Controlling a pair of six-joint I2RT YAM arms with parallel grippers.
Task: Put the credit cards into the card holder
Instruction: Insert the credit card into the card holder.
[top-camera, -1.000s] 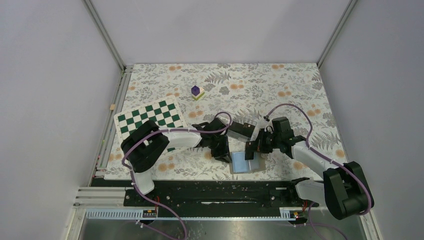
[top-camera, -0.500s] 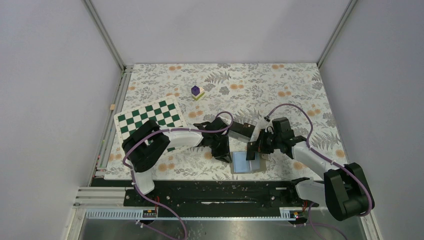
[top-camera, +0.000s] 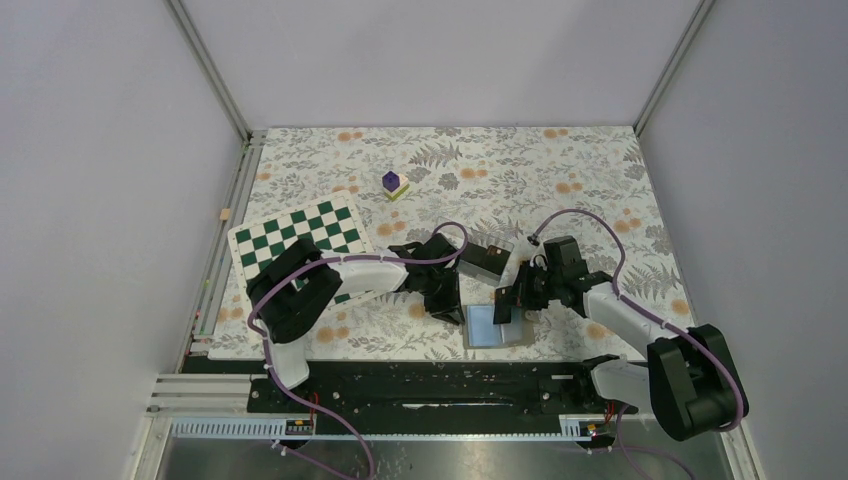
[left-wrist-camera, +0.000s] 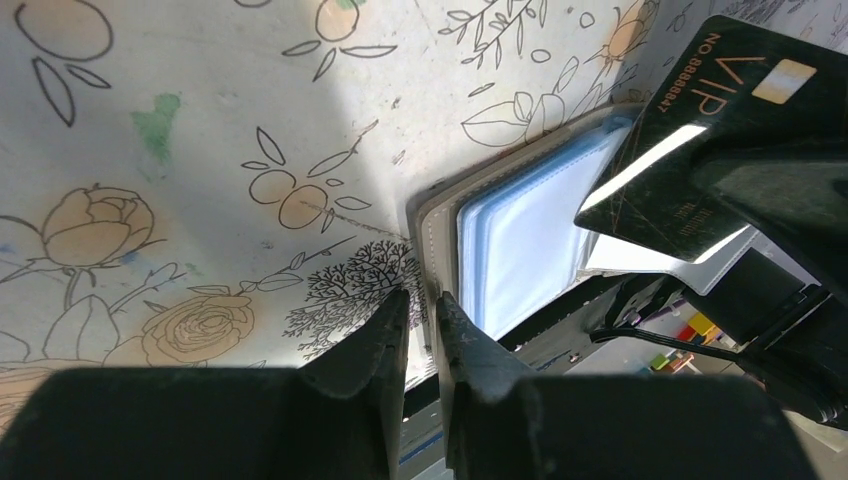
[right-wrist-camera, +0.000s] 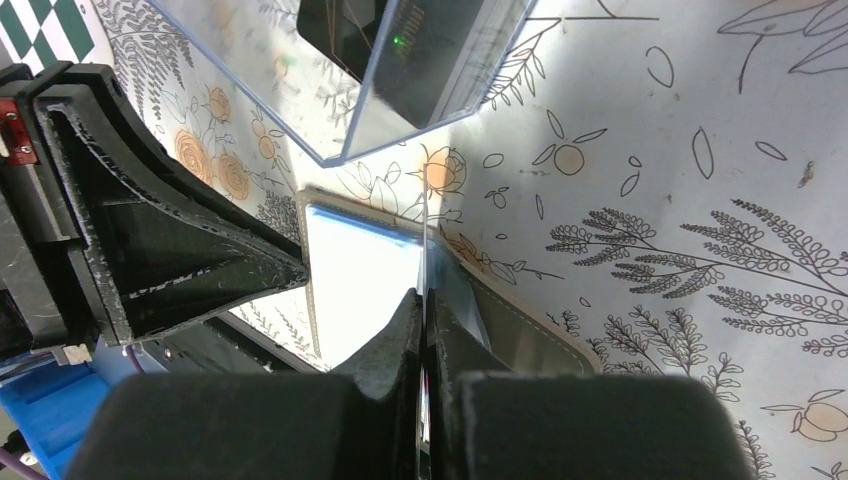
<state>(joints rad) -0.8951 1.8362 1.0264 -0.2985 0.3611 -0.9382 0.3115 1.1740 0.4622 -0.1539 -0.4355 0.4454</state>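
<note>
Between right jaws, card (left-wrist-camera: 700, 130), above card holder (left-wrist-camera: 520, 250)

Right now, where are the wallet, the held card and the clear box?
wallet (left-wrist-camera: 520, 240): left wrist view, pale blue inside.
card (left-wrist-camera: 700, 110): left wrist view, black face.
clear box (right-wrist-camera: 270, 70): right wrist view, clear panel.

The card holder (top-camera: 490, 328) lies open on the table (top-camera: 600, 180) near its front edge, between the two arms. The left gripper (left-wrist-camera: 420, 320) sits at the holder's left edge, with that edge between its fingers. The right gripper (right-wrist-camera: 422, 300) hangs over the holder's right half, one credit card (left-wrist-camera: 690, 150) pinched between its fingers. Just behind the holder stands the plastic box (top-camera: 488, 260) — another card (right-wrist-camera: 400, 40) lies inside it. The game board (top-camera: 300, 235) lies well to the left, and the cube (top-camera: 391, 181) sits behind and right of it.
</note>
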